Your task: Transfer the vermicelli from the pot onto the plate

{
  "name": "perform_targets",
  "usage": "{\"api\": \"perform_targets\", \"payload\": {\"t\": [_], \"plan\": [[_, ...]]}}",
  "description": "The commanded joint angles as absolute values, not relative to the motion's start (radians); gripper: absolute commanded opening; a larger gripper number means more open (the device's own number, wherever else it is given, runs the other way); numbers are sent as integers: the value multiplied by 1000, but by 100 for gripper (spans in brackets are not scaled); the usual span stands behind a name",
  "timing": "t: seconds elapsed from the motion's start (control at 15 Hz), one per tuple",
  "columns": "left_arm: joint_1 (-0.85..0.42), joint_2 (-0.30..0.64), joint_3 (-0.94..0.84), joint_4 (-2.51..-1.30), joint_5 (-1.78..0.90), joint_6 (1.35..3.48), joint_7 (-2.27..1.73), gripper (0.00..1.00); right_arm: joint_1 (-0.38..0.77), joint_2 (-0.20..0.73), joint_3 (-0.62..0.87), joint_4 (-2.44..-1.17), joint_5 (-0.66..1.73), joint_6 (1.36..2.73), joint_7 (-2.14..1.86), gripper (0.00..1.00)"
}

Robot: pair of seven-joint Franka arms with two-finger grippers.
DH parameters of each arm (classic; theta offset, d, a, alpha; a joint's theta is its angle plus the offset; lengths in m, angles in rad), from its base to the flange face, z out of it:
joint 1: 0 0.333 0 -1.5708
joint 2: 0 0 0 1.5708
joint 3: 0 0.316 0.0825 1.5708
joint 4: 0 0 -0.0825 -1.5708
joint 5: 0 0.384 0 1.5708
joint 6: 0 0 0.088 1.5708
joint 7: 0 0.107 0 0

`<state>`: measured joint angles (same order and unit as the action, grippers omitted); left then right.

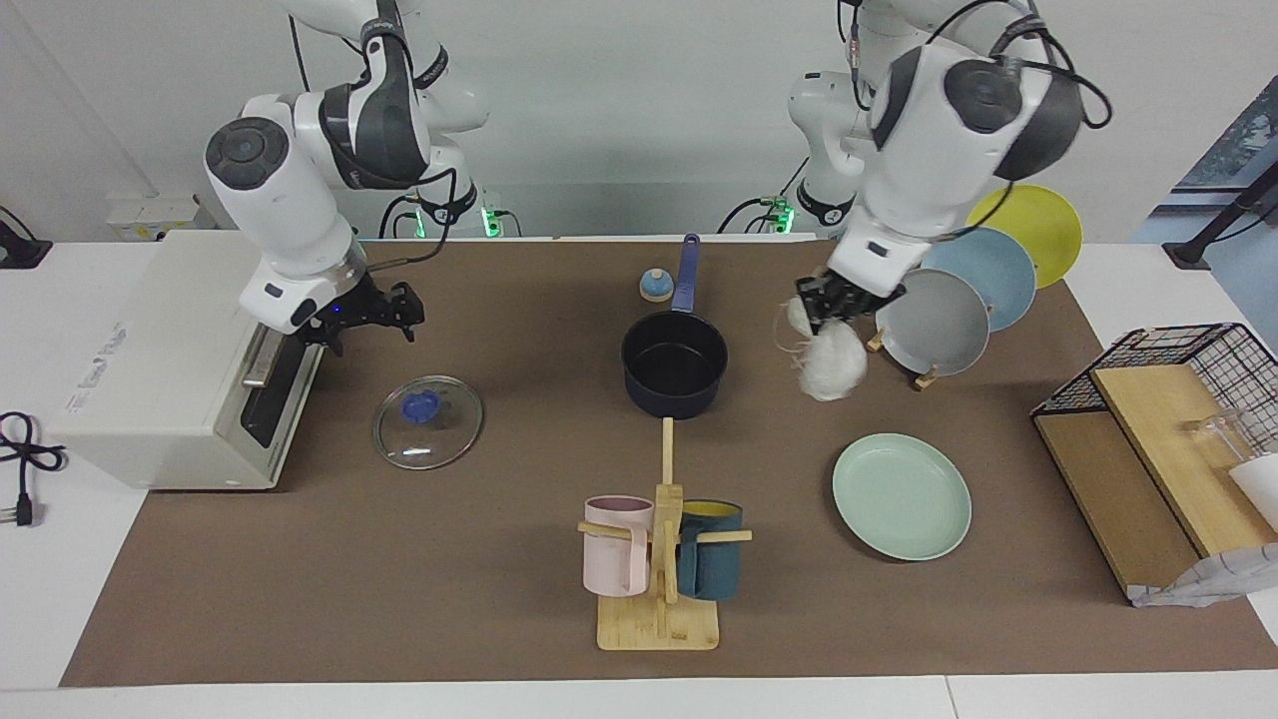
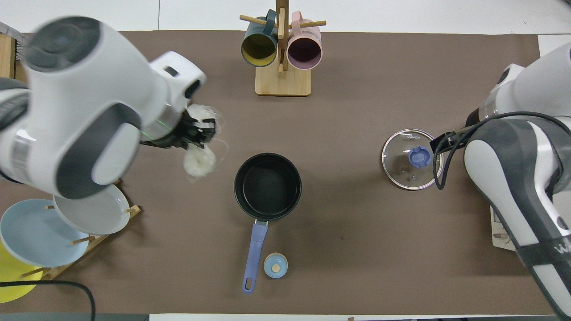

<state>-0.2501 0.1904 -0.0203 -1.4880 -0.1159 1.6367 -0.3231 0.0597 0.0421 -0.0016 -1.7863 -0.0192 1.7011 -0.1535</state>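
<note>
robot lab: arms, staged kitchenware table (image 1: 300,599)

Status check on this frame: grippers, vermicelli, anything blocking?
Left gripper shut on vermicelli, airborne between pot and plate. Right gripper is moving near the oven. Pot empty. Nothing blocking the plate.

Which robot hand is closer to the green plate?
Left. The left gripper, holding the vermicelli, hangs between the pot and the plate. The right gripper is moving near the toaster oven.

You have bare bench between the pot (image 1: 675,361) and the plate (image 1: 902,495); the plate rack (image 1: 929,377) seems to crowd the side nearer the robots.
</note>
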Motion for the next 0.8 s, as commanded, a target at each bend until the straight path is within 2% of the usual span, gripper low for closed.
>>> {"api": "perform_targets", "payload": {"t": [0.0, 0.2, 0.33, 0.47, 0.73], "plan": [[-137, 299, -32, -1447, -132, 1719, -201, 0, 51, -50, 2, -1792, -18, 1613, -106, 100], [-88, 370, -32, -1495, -129, 1874, -112, 0, 46, -61, -17, -1734, -17, 1537, -74, 100], [-81, 412, -32, -1525, -130, 1975, -49, 0, 38, -34, -26, -1712, -11, 1531, -64, 100], [-77, 443, -32, -1525, -129, 1996, -41, 0, 31, 18, -21, -1626, -12, 1475, -64, 100], [-89, 468, -29, -1589, -129, 2100, -3, 0, 20, 28, -23, -1620, -25, 1471, -63, 100]]}}
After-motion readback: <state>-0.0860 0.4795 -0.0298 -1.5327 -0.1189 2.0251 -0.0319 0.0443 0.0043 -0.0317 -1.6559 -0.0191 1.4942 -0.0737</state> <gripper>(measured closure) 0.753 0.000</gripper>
